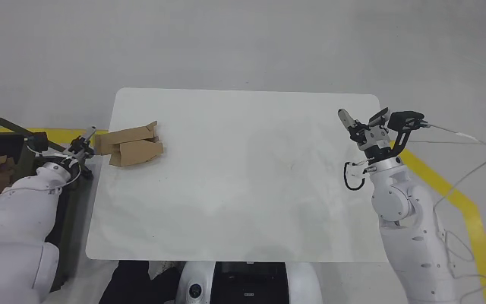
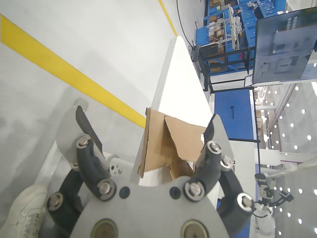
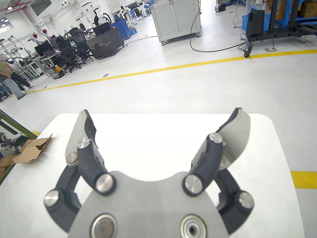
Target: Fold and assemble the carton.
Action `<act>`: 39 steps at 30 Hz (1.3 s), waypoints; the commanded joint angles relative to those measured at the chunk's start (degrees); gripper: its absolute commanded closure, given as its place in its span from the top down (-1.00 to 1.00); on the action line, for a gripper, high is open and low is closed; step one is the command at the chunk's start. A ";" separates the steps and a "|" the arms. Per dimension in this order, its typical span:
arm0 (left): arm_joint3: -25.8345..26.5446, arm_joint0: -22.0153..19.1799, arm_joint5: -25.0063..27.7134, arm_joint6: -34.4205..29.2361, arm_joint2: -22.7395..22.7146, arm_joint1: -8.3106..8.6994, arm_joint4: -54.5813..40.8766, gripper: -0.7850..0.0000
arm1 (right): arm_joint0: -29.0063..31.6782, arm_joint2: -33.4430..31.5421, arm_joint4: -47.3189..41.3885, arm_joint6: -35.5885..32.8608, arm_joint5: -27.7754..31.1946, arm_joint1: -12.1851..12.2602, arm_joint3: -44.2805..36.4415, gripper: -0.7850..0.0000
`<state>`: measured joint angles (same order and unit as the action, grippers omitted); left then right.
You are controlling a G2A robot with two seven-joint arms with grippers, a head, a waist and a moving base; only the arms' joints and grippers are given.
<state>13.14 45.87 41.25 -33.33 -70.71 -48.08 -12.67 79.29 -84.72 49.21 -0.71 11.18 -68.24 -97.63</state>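
Two open hands: left hand (image 2: 146, 118) just beside brown cardboard carton (image 1: 130, 147), right hand (image 3: 161, 113) well apart across white surface (image 1: 243, 190).

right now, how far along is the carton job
Done: little that shows. The carton lies at the left edge of the table, partly opened, its flaps loose. In hand: nothing is gripped. The left tool is open just off the carton's end, and the right tool is open and empty at the table's far side. Left: grasping it, folding the flaps and closing the box, so nearly the whole job.
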 commanded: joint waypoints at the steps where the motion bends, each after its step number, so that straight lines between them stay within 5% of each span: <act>1: -0.15 -0.02 0.31 0.25 0.03 -0.12 0.32 0.08 | 0.00 0.00 0.00 0.00 0.00 0.00 0.00 1.00; 5: -0.67 -0.17 0.51 -0.07 -0.16 -0.22 0.53 -0.52 | 0.00 0.00 0.00 0.00 0.00 0.00 0.00 1.00; 9: -0.86 -0.24 0.82 -0.36 -0.31 -0.21 0.99 -0.69 | 0.00 0.00 0.00 0.00 0.00 0.00 0.00 1.00; 12: -0.74 -0.23 1.41 -1.02 -0.42 -0.21 1.23 -1.00 | 0.00 0.00 0.00 0.00 0.00 0.00 0.00 1.00; 30: -0.68 -1.02 6.23 -4.87 -4.57 1.34 -3.42 -1.00 | 0.00 0.00 0.00 0.00 0.00 0.00 0.00 1.00; 39: 4.32 -1.19 7.89 -21.24 -9.85 2.25 -16.79 -1.00 | 0.00 0.00 0.00 0.00 0.00 0.00 0.00 1.00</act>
<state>16.66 44.72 49.05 -52.49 -80.08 -45.89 -27.93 79.29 -84.72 49.21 -0.71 11.18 -68.24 -97.63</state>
